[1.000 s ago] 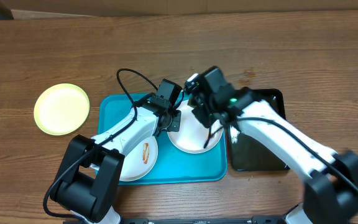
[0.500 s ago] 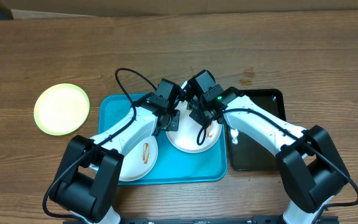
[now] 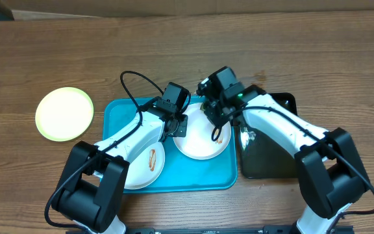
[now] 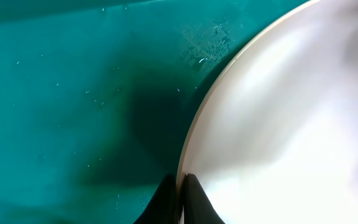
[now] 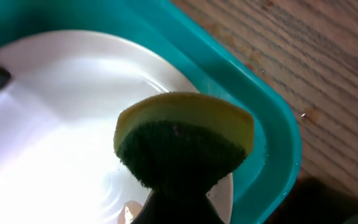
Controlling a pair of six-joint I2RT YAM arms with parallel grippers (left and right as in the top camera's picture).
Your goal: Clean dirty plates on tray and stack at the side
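Observation:
A turquoise tray [image 3: 119, 117] holds two white plates. One plate [image 3: 200, 146] lies at its right, with a reddish smear near its right rim. The other plate [image 3: 141, 170] lies at the front left, with a brown smear. A pale yellow-green plate [image 3: 64, 114] lies on the wood to the left. My left gripper [image 3: 180, 129] is shut on the right plate's left rim [image 4: 229, 155]. My right gripper [image 3: 214, 117] is shut on a yellow and green sponge [image 5: 182, 146] over that plate's far right part [image 5: 55, 124].
A glossy black tray [image 3: 265, 156] lies right of the turquoise tray, partly under my right arm. A black cable loops above the left arm. Bare wood tabletop [image 3: 304, 45] lies behind and to both sides.
My right gripper with the sponge swung left over the plate, then back right toward its far right rim. The left gripper kept its hold on the rim.

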